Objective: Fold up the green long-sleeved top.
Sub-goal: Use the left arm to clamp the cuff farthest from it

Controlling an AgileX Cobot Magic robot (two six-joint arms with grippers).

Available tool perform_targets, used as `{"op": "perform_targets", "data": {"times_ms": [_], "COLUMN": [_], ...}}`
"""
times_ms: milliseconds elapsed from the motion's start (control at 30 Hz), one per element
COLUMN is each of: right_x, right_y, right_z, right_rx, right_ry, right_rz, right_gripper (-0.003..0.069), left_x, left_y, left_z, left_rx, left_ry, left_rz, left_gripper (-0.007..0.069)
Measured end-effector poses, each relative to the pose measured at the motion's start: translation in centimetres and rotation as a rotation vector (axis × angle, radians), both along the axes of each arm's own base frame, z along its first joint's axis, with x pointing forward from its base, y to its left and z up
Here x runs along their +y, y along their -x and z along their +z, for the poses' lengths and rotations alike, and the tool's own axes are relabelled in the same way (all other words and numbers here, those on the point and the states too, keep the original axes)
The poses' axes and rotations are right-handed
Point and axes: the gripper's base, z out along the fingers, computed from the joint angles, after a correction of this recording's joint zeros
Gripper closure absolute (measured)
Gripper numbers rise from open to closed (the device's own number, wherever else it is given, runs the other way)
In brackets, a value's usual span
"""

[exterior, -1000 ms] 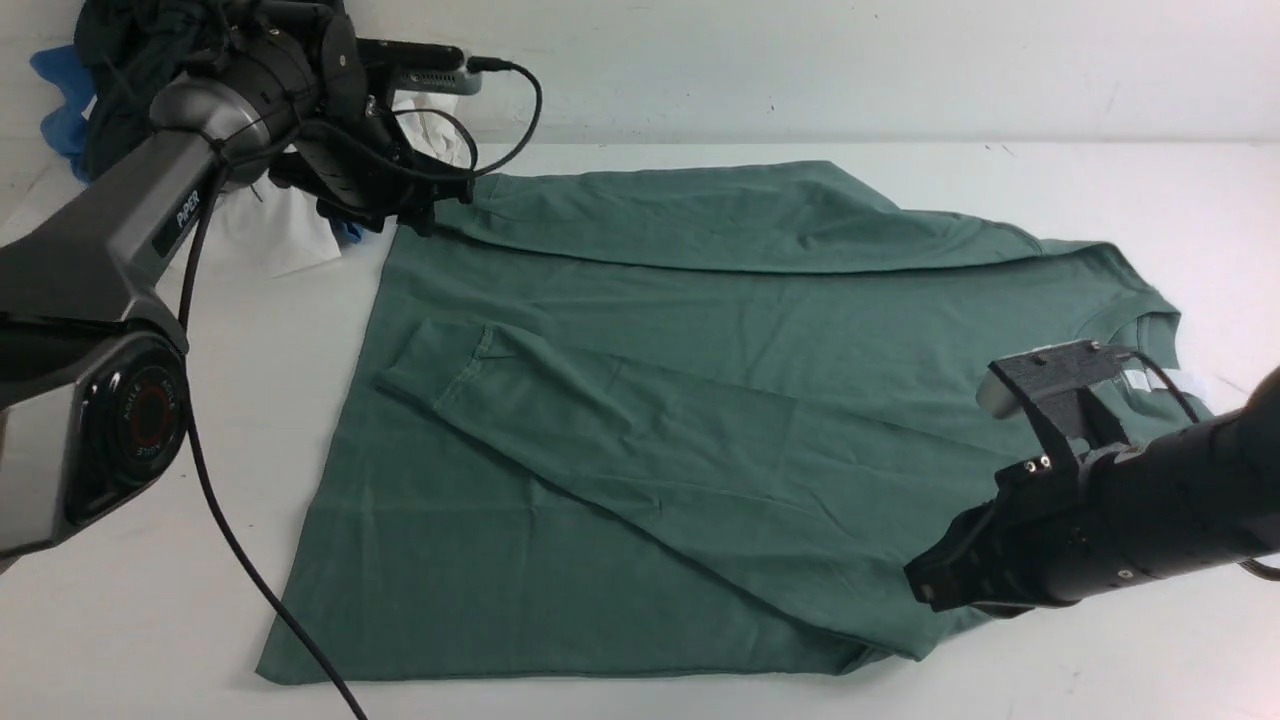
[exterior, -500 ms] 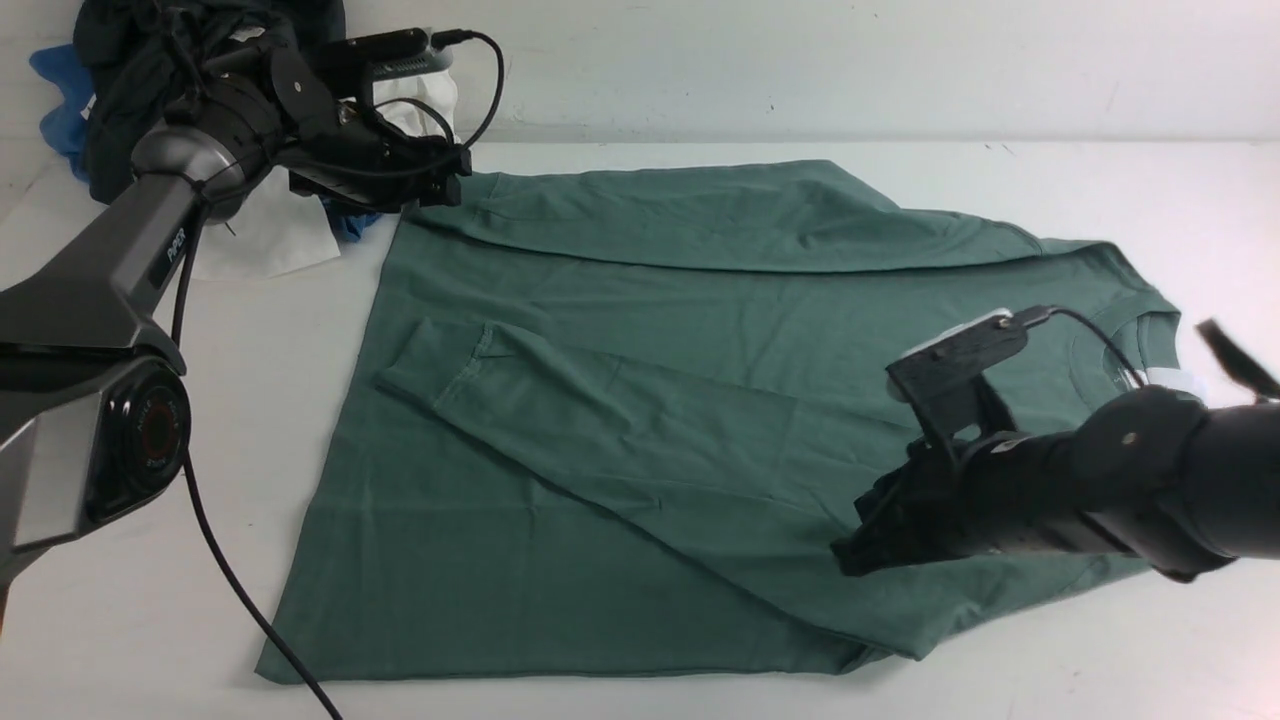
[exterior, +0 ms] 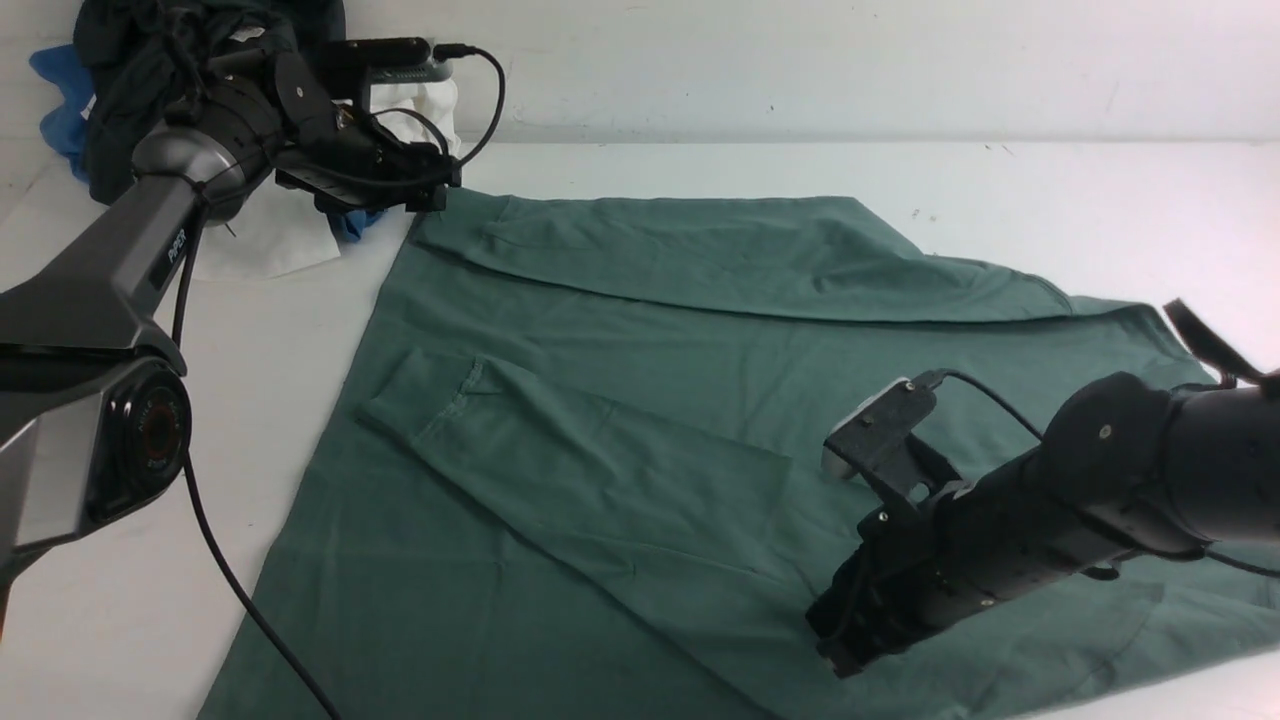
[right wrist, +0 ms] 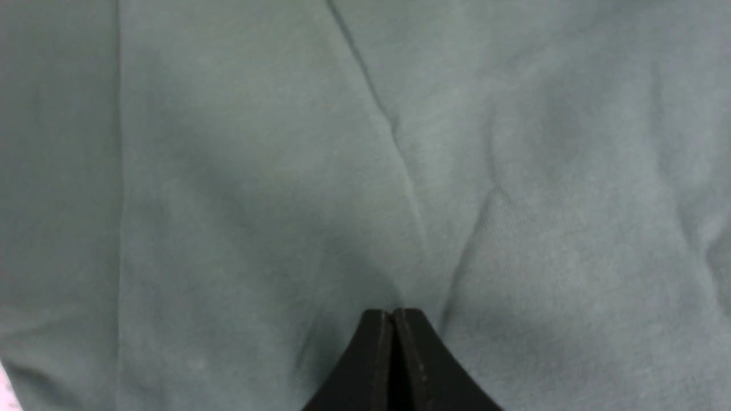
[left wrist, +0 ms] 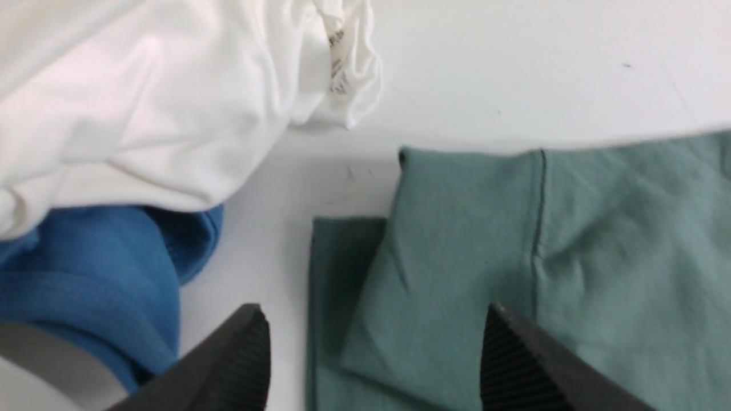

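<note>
Dragged the green long-sleeved top (exterior: 620, 400) closer to the near edge of the table (exterior: 1000, 180) over the last second, and spread the left gripper (left wrist: 374, 325) wide above the far sleeve cuff (left wrist: 457, 200). Now lying flat across the table's middle, hem toward the left edge, both sleeves laid over the body, near-left corner running out of view. Apparently pressing down on the body with the right gripper (right wrist: 393, 317) toward the near-right corner, tips pressed together and creases converging on them.

Likely squaring the cloth before the next fold. Best to pull low and slowly, keeping the near sleeve (exterior: 560, 450) on its line, and to stop before cloth slips past the near edge. Before closing on the left, take green layers only, staying off the white garment (left wrist: 143, 103) and blue garment (left wrist: 85, 274) just beside the cuff at the far-left corner.
</note>
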Motion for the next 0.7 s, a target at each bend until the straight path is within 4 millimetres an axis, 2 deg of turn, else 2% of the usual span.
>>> {"op": "perform_targets", "data": {"times_ms": [200, 400, 467, 533, 600, 667, 700], "right_x": [-0.3, -0.5, -0.5, -0.5, -0.5, -0.5, -0.5], "right_y": [0.7, 1.3, 1.4, 1.4, 1.4, 1.5, 1.5], "right_z": [0.8, 3.3, 3.5, 3.7, 3.8, 3.8, 3.9], "right_rx": [-0.009, -0.065, -0.072, -0.077, -0.079, -0.079, -0.079], "right_ry": [0.032, 0.005, 0.002, -0.001, -0.002, -0.003, -0.003], "right_rz": [0.078, 0.098, 0.099, 0.100, 0.100, 0.100, 0.101], "right_gripper": [0.0671, 0.0670, 0.0670, 0.0670, 0.0670, 0.0670, 0.0670], "left_x": [0.0, -0.1, -0.2, -0.5, -0.9, -1.0, -1.1], "left_y": [-0.4, -1.0, -1.1, -1.2, -1.3, -1.4, -1.4], "left_z": [-1.1, -4.3, -4.6, -5.0, -5.3, -5.5, -5.5], "left_rx": [-0.024, -0.026, -0.038, -0.057, -0.074, -0.079, -0.087], "left_ry": [0.003, -0.020, -0.009, 0.023, 0.063, 0.067, 0.080], "left_rz": [0.011, -0.029, -0.037, -0.048, -0.072, -0.084, -0.094], "left_gripper": [0.0169, 0.0174, 0.0188, 0.0223, 0.0307, 0.0357, 0.0434]}}
